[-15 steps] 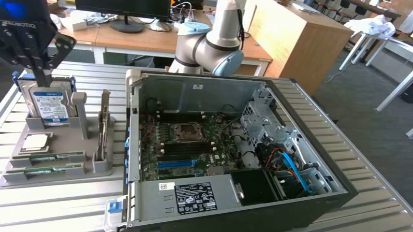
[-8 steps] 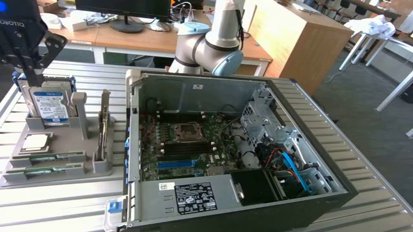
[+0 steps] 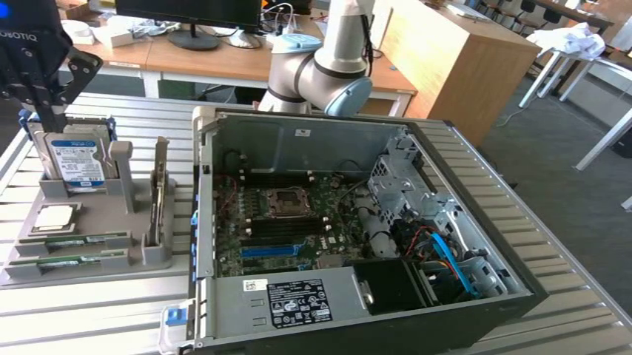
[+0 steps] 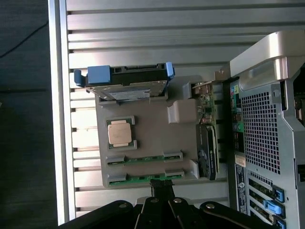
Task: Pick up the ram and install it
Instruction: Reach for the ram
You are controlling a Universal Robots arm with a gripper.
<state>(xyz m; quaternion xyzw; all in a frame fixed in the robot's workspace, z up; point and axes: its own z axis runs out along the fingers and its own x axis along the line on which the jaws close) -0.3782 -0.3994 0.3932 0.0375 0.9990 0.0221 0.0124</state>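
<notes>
Above the grey tray point(image 3: 99, 272), the closed claw point(image 3: 46, 117) reads OTIQ

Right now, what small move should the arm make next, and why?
Probably open the gripper first: it is shut and holds nothing, poised over the edge of the tray by the nearer ram, which lies untouched in its slot beside a second stick.

On the exterior view's left of the computer case point(image 3: 296, 140) you see a tray point(image 3: 99, 274) carrying hard drive point(image 3: 77, 161), processor point(image 3: 56, 217) and ram sticks point(image 3: 74, 241).
</notes>
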